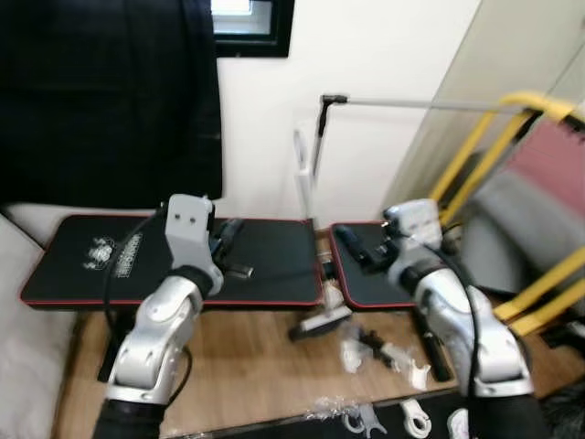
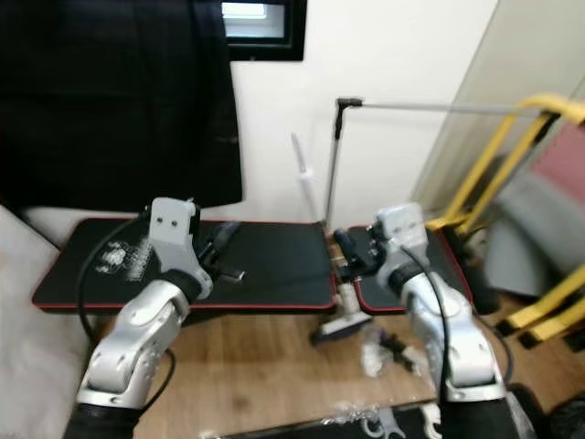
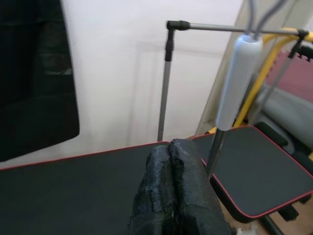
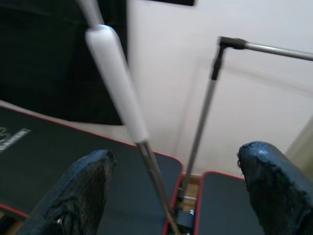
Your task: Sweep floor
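Note:
A broom with a white handle (image 1: 302,174) stands upright in front of the wall between two black padded mats, its head (image 1: 320,325) resting on the wooden floor. My left gripper (image 1: 233,251) hovers over the left mat (image 1: 137,274), left of the handle, fingers (image 3: 172,191) pressed together and holding nothing. My right gripper (image 1: 361,249) is just right of the broom, over the right mat (image 1: 370,288). Its two fingers (image 4: 85,191) are spread wide, and in the right wrist view the white handle (image 4: 117,83) rises ahead between them, untouched.
White and black scraps (image 1: 384,352) and crumpled plastic (image 1: 329,407) lie on the floor near the broom head. A thin metal rack pole (image 1: 318,137) stands at the wall. A yellow frame (image 1: 494,146) is on the right, a black curtain (image 1: 110,91) on the left.

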Controlling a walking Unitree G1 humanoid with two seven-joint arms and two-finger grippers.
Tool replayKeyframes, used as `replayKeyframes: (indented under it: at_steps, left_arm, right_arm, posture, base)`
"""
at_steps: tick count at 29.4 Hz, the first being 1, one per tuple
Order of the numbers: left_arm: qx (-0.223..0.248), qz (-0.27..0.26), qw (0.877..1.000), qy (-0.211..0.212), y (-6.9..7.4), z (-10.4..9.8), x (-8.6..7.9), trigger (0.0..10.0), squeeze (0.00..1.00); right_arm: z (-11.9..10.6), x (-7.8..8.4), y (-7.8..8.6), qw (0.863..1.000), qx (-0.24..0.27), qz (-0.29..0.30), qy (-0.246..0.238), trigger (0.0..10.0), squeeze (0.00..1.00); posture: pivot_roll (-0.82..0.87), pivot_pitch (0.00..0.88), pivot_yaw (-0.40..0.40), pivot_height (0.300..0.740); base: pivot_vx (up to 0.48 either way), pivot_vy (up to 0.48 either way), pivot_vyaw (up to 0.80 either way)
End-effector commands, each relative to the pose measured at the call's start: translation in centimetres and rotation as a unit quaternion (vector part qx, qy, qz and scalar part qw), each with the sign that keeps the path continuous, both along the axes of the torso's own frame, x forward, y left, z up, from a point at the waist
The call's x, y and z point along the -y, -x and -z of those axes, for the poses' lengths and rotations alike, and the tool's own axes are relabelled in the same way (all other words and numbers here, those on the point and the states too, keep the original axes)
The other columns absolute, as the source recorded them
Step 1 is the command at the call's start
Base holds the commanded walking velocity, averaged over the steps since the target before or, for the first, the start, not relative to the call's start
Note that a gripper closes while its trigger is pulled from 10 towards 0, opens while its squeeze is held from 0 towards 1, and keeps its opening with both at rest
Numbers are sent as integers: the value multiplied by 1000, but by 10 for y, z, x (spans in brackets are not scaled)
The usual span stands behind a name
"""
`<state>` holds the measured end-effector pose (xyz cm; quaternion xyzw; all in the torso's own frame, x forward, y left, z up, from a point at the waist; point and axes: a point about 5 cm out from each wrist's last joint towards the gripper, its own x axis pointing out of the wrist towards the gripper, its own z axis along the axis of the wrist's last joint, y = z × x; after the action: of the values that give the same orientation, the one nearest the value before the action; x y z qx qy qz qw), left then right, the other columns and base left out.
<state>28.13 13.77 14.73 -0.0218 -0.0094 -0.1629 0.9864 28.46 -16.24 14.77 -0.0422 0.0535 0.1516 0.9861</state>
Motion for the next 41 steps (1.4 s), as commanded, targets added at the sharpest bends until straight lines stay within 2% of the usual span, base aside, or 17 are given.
replayKeyframes:
  at_steps: [1, 19, 24, 28, 31, 41]
  left_arm:
    - [-8, 9, 1000, -4, 0, 3, 7, 10000, 0]
    - [-11, 8, 1000, -7, -2, 3, 4, 10000, 0]
    - [-10, 14, 1000, -5, 1, 2, 4, 10000, 0]
    - [-10, 14, 1000, -6, 1, 2, 4, 10000, 0]
    - [-12, 15, 1000, -6, 3, 2, 3, 10000, 0]
    - [-16, 21, 1000, -7, 7, 2, 3, 10000, 0]
  right_arm:
    - [2, 8, 2, 1000, -8, 18, 4, 10000, 0]
    - [3, 7, 0, 1000, -9, 28, 10, 10000, 0]
    - [-4, 15, -1, 999, 10, 37, -1, 10000, 0]
    - [-7, 17, -2, 999, 16, 34, 20, 10000, 0]
    - [-10, 17, -2, 999, 24, 33, 9, 10000, 0]
    - [-5, 14, 3, 1000, 5, 7, 24, 10000, 0]
  posture:
    - [-157, 31, -143, 740]
    - [-159, 32, -141, 740]
    - [-150, 40, -141, 740]
    - [-148, 45, -142, 740]
    - [-148, 53, -140, 740]
    - [-143, 76, -134, 740]
  base:
    - [0, 0, 0]
    - [0, 0, 0]
    - [268, 0, 480]
    - [274, 0, 200]
    - [276, 0, 533]
    - [276, 0, 0]
